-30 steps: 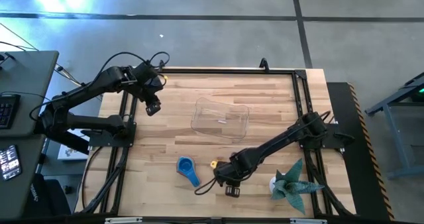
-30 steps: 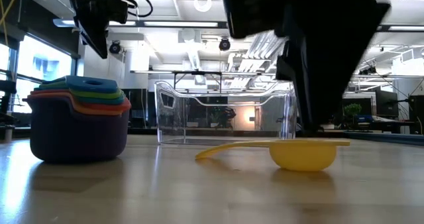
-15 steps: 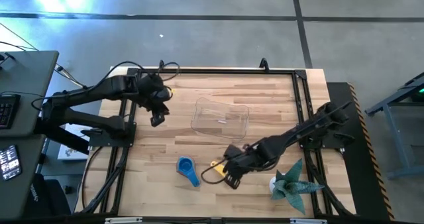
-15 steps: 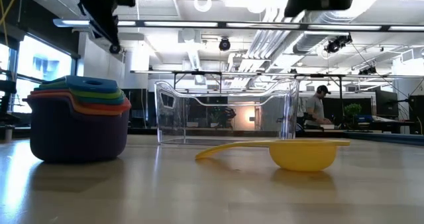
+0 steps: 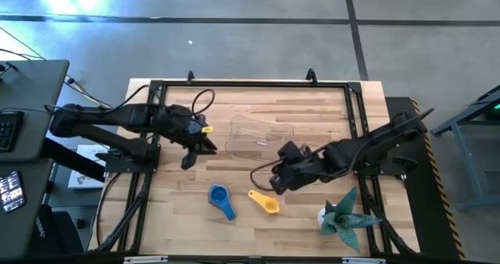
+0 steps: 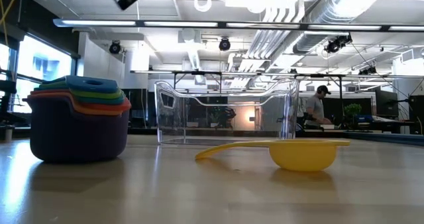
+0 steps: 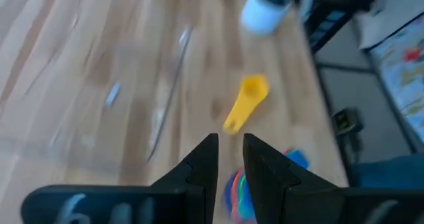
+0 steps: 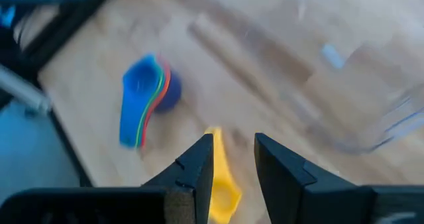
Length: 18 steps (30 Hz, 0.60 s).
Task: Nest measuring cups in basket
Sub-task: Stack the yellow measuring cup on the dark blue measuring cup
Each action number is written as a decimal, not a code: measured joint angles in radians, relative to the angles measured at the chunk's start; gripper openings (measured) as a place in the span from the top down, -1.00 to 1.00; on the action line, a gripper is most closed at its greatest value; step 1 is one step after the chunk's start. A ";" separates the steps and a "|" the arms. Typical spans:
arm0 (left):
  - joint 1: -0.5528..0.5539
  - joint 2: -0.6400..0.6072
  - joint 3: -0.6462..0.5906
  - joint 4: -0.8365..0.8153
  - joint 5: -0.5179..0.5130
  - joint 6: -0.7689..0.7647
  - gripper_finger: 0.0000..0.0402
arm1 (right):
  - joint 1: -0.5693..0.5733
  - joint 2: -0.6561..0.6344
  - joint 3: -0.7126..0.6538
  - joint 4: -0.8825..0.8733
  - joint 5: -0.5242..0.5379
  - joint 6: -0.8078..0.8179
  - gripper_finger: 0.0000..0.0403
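Released, yellow cup [image 5: 264,201] now lies beside nested stack [image 5: 221,201].

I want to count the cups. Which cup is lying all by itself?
The yellow measuring cup lies alone on the table, beside the stacked cups with blue on top. It sits open side up, handle flat.

Wooden table [image 5: 312,108] carries clear basket [image 5: 259,140], nested cup stack [image 5: 221,201], yellow cup [image 5: 264,201], potted plant [image 5: 344,215].

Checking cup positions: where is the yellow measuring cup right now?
In the high view the yellow measuring cup lies loose on the table's near half, between the nested stack and the potted plant, outside the basket.
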 joint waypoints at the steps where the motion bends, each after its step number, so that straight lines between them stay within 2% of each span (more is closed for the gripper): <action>1: -0.014 0.000 0.000 0.037 0.000 0.000 0.70 | -0.006 -0.009 0.000 0.000 0.027 0.000 0.50; 6: -0.063 0.000 0.000 0.184 0.000 0.024 0.70 | -0.044 -0.054 0.000 -0.025 0.155 -0.004 0.50; 12: -0.113 0.015 0.000 0.358 -0.002 0.176 0.70 | -0.098 -0.123 0.000 -0.025 0.292 -0.050 0.50; 18: -0.132 0.067 0.001 0.518 -0.002 0.311 0.70 | -0.143 -0.204 0.000 0.034 0.322 -0.170 0.50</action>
